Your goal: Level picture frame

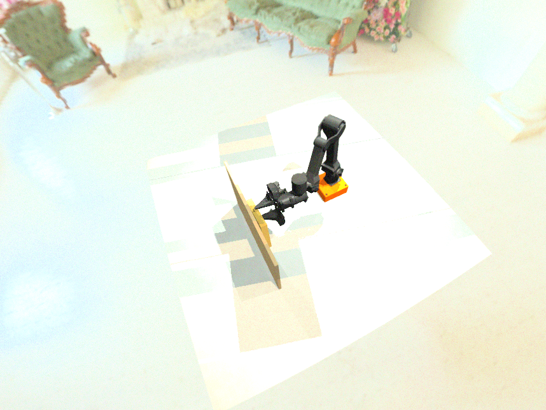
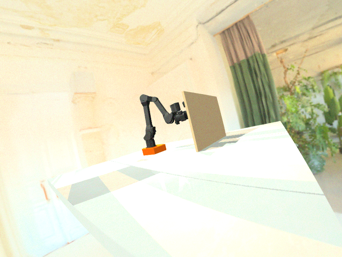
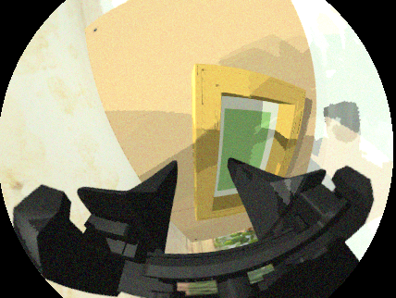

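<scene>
The picture frame (image 1: 265,231) (image 3: 208,106) is yellow-gold around a pale mat and a green picture, and hangs on the front of an upright tan board (image 1: 272,260) (image 2: 205,119) (image 3: 139,83). My gripper (image 1: 259,212) (image 3: 203,163) is open, its fingertips close in front of the frame. In the wrist view one fingertip shows just outside the frame's left bar, the other over the green picture. Whether either touches cannot be told. The screw and the frame's back are hidden. In the exterior view the board hides the frame and the fingertips. The oblique views do not show the frame's tilt clearly.
The arm stands on an orange base (image 1: 333,190) (image 2: 154,149) on the white table (image 1: 375,273) (image 2: 193,221), in front of the board. Striped shadows lie on the table. A green sofa (image 1: 304,26) and an armchair (image 1: 53,48) stand beyond it.
</scene>
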